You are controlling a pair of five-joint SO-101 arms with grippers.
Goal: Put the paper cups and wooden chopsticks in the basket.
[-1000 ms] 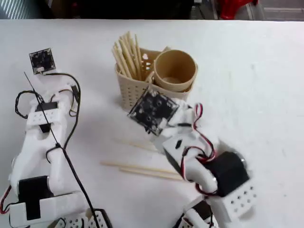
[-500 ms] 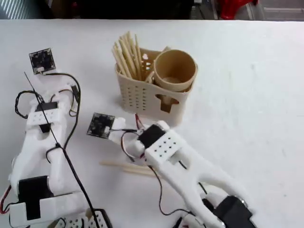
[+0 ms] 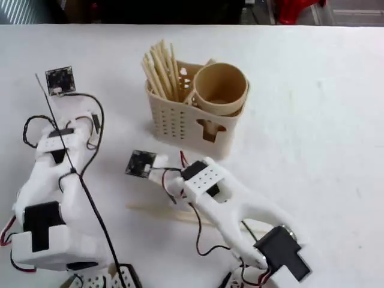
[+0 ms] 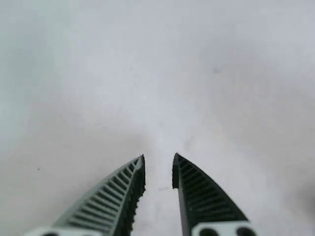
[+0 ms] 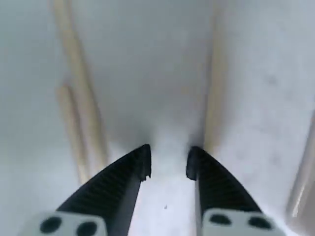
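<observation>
Inside the basket (image 3: 174,124) stand chopsticks (image 3: 161,69) and paper cups (image 3: 221,90).

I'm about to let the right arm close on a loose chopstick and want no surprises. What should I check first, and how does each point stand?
1. Right gripper open: ok.
2. Chopstick between its jaws: not ok; the loose chopsticks lie to either side, and the gap shows bare table.
3. Basket upright: ok.
4. Paper cup in the basket: ok.
5. Left gripper out of the way, open over bare table: ok.
</observation>
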